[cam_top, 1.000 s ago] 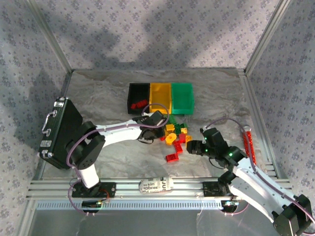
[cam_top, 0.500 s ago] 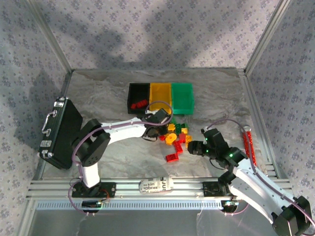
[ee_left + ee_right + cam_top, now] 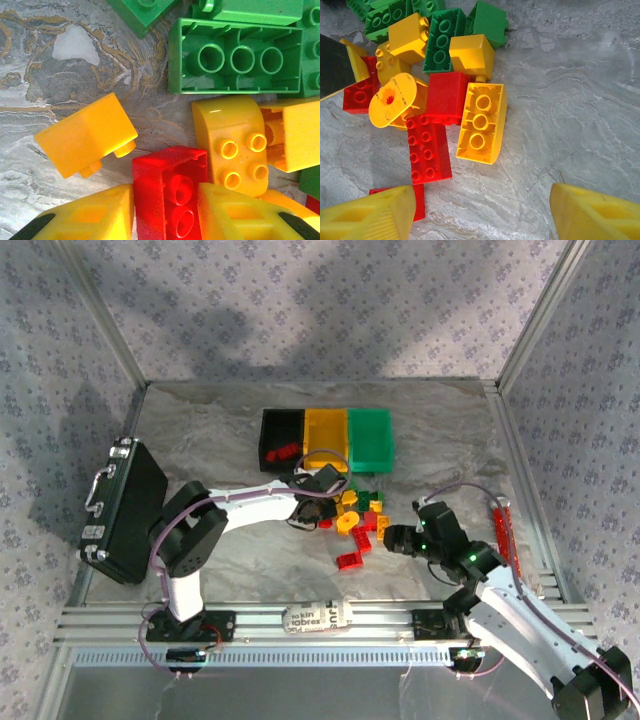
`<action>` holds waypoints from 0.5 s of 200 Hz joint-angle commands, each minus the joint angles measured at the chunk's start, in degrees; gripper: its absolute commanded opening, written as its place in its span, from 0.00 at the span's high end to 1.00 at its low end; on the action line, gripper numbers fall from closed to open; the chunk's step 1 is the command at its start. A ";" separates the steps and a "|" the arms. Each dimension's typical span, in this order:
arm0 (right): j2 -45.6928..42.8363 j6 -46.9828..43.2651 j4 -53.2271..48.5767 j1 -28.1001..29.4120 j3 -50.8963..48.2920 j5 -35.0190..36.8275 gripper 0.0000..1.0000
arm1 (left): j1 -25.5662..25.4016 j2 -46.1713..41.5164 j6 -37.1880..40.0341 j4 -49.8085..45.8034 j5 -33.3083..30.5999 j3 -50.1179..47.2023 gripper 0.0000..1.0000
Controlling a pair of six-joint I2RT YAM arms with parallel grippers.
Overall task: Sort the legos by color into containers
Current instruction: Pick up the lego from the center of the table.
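The left tool [image 3: 167, 222] is closing on a small red studded plastic brick [image 3: 170, 190] at the left edge of the heap of red, yellow-orange and green plastic legos [image 3: 362, 515], which lies on the grey marbled counter [image 3: 220, 430]. The right tool [image 3: 480, 215] hangs released, just right of the heap. Beyond the heap stands the joined row of black, orange-yellow and green open plastic containers [image 3: 370, 440], with red bricks [image 3: 283, 451] in the black one.

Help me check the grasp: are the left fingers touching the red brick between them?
Not yet. The left wrist view shows the red brick between the left fingers, which are still closing on it.
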 commanded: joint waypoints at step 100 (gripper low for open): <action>-1.06 -0.24 -2.02 -1.08 -0.70 -1.05 0.27 | -1.19 0.63 2.99 -3.49 0.01 -0.05 0.56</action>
